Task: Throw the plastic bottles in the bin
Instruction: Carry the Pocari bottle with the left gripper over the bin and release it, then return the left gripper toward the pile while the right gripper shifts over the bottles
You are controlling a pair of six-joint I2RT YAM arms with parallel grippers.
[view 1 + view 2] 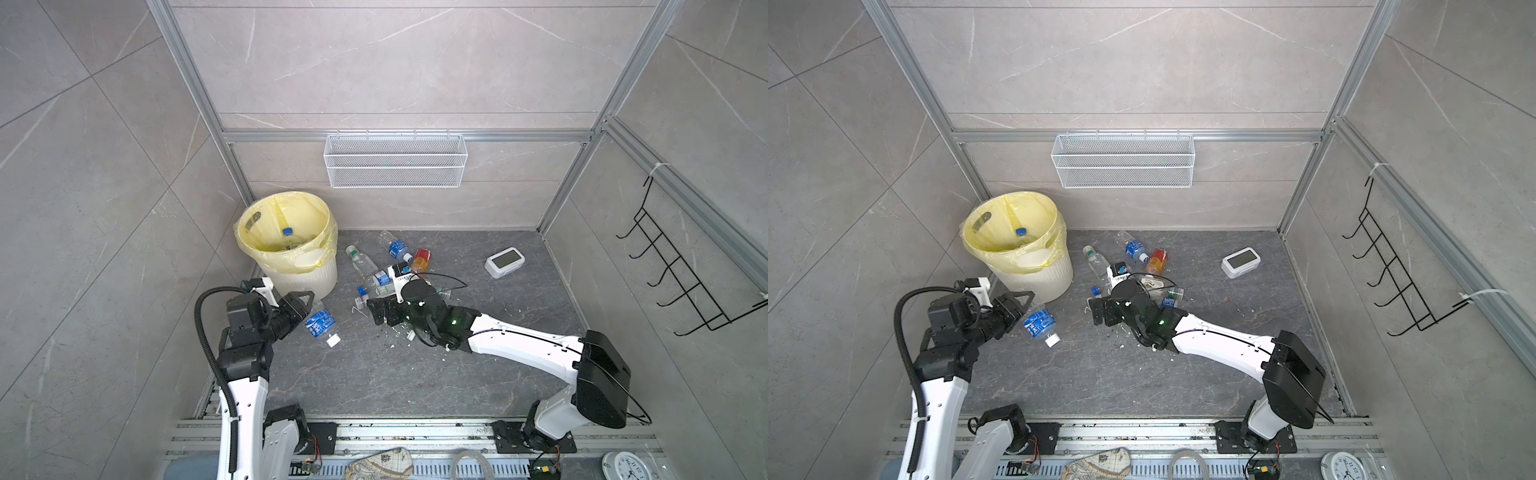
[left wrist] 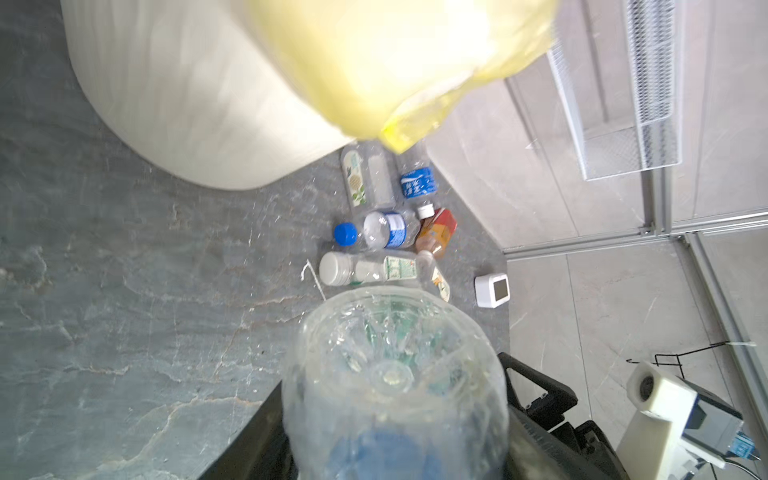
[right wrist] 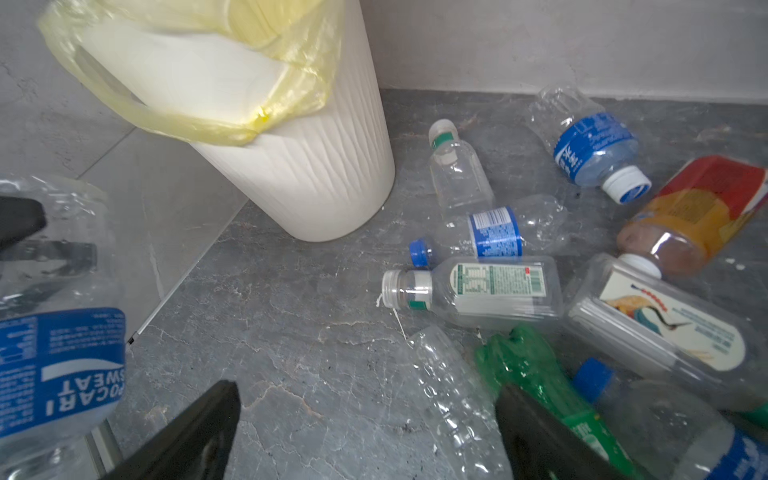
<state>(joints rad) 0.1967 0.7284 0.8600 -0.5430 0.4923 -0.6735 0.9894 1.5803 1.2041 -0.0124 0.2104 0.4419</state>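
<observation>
The left claw [image 1: 306, 308] is clamped on the base end of a clear blue-labelled bottle [image 1: 321, 323]. The bottle's white cap points to the near right, away from the claw. This claw is just near of the bin [image 1: 309, 279], which stands in the far left corner of the worktop [image 1: 374, 374]. A blue-capped bottle [image 1: 286, 232] already lies inside the bin's yellow liner.

The right claw [image 1: 372, 311] has its jaws spread wide and grips nothing. In the right wrist view a crumpled clear bottle [image 3: 449, 386] lies between its fingers, and a green bottle [image 3: 528, 370] lies beside one of them. The remaining bottles lie in a loose pile right of the bin, an orange-red bottle [image 1: 422, 259] among them. A white clock [image 1: 504, 262] sits further right, well apart from the pile.
</observation>
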